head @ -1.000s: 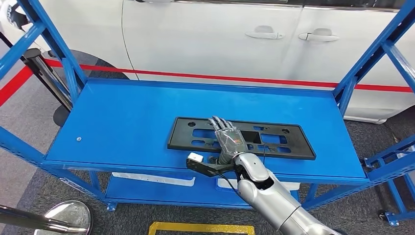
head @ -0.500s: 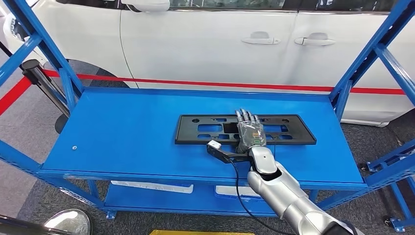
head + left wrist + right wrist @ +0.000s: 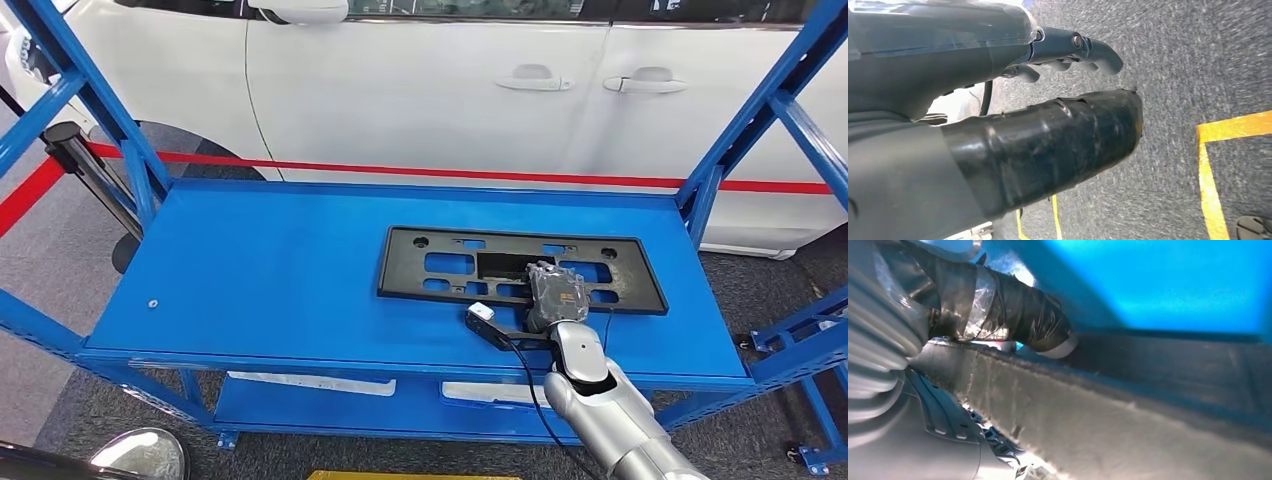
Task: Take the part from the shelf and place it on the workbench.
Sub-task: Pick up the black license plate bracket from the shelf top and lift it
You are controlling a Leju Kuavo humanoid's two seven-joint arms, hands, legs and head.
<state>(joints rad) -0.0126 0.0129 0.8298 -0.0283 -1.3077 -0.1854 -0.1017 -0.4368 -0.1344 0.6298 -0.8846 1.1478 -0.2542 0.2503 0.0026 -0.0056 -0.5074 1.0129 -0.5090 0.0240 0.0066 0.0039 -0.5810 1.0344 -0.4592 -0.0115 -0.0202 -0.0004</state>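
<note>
Part direction: the black plate (image 3: 520,272) lay flat on the blue shelf (image 3: 260,270), its long axis running side to side across the shelf, slightly skewed so the end to the right of the hand sat a little nearer the robot.
Part place: directly under and ahead of the right hand (image 3: 556,292), towards the right half of the shelf top, its near long edge by the hand's wrist.
Right hand: its fingers were curled down over the middle of the plate; in the right wrist view the thumb (image 3: 1018,315) lay against the plate's rim (image 3: 1128,415), so the hand was grasping the plate.
Left hand: the left hand (image 3: 1048,105) hung over grey carpet (image 3: 1198,65), thumb and fingers apart, holding nothing.
Around the hand: a small black bracket with a white tip (image 3: 482,314) stuck out from the wrist to the hand's left, and a black cable (image 3: 525,370) ran back along the silver arm.
Beyond the hand: a white car (image 3: 420,90) with a red barrier belt in front of it stood behind the shelf; blue uprights (image 3: 740,130) framed both ends.
Floor: yellow tape (image 3: 1213,170) crossed the carpet.
Part look: a long, thin, matt black rectangle with rectangular cut-outs and small round holes near its corners.
</note>
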